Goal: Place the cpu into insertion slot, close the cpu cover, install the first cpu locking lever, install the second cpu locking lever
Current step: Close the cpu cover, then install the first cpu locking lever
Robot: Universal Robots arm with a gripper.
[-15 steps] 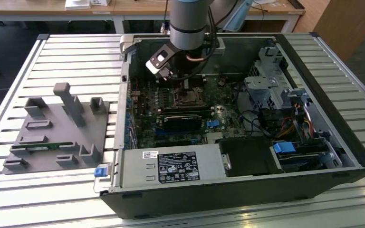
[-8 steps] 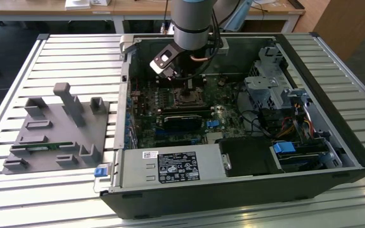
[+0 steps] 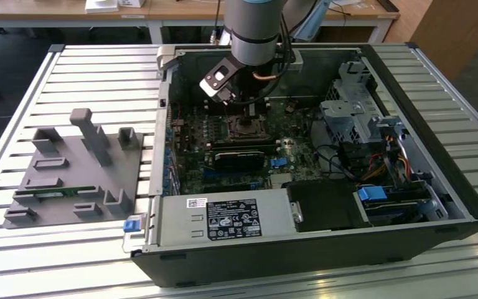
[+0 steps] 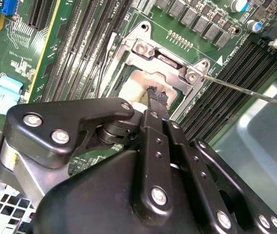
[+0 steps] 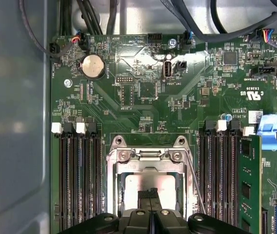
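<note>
First wrist view, end effector (image 5: 150, 194) clenched, one cpu (image 5: 131, 187) under one cpu cover (image 5: 112, 187)

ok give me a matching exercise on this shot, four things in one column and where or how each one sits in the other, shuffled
Things:
1. cpu cover
2. locking lever
3. coin battery
4. grey fixture block

Places and states:
A. round and silver, flat on the green board
B. on the slatted table, at the exterior view's left of the case
C. thin bare rod angling away from the frame
D. metal frame lying over the cpu

Pairs: 1-D, 2-C, 3-A, 4-B
</note>
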